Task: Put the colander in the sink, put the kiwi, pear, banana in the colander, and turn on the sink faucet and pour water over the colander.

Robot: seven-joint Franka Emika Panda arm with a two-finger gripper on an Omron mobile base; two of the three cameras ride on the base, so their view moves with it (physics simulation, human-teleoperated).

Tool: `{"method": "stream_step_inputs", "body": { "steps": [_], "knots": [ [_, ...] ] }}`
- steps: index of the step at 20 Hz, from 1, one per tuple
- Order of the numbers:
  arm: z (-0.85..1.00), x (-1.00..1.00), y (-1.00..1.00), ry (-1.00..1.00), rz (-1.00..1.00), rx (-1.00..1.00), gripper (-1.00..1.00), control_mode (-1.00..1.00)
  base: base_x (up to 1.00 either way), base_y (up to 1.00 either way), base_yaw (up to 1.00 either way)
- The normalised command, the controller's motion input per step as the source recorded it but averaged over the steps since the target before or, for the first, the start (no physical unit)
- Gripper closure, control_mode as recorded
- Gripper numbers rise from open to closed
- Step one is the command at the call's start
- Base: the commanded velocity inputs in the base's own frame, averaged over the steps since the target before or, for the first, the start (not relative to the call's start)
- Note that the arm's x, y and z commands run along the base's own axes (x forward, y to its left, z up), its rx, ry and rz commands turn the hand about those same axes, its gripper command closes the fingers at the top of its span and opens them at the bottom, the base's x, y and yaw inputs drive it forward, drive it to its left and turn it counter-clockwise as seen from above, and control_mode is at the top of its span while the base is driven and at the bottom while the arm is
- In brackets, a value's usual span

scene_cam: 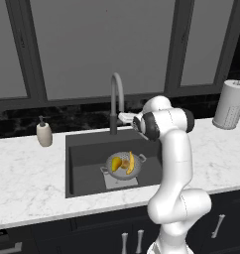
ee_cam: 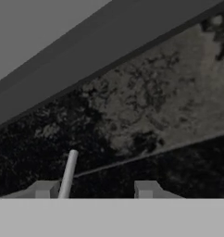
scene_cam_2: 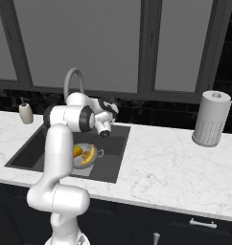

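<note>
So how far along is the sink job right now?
Done: the colander sits in the sink with the banana, pear and kiwi inside. In hand: the gripper is at the sink faucet, beside its lever. Left: no water runs yet.

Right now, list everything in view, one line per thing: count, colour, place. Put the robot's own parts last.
sink: one, dark grey, set in the counter.
colander: one, silver, on the sink floor, on a lighter grey plate.
banana: one, yellow, in the colander.
pear: one, yellow, in the colander.
kiwi: one, brown, in the colander between pear and banana.
sink faucet: one, grey gooseneck, behind the sink; no stream shows.
soap bottle: one, off-white, left of the sink.
paper towel roll: one, white, far right of the counter.
counter: one, white marble.
arm: one, white.
gripper: one, at the faucet's base, a thin grey rod beside one fingertip; a grasp cannot be told.
</note>
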Motion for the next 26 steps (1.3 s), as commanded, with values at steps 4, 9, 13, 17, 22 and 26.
{"method": "stream_step_inputs", "body": {
  "steps": [4,9,13,17,22,26],
  "knots": [
    [0.0,0.23,-0.57,-0.03,-0.13,0.17,1.0,-1.0,0.0,0.0,0.0],
    [0.0,0.3,-0.46,0.0,-0.16,0.07,1.0,-1.0,0.0,0.0,0.0],
    [0.0,0.38,-0.29,0.08,-0.26,-0.04,1.0,-1.0,0.0,0.0,0.0],
    [0.0,0.56,-0.39,0.32,-0.24,-0.11,1.0,-1.0,0.0,0.0,0.0],
    [0.0,0.66,-0.59,0.42,-0.18,-0.07,1.0,-1.0,0.0,0.0,0.0],
    [-0.06,0.67,-0.82,0.46,-0.17,-0.02,1.0,-1.0,0.0,0.0,0.0]
  ]
}}
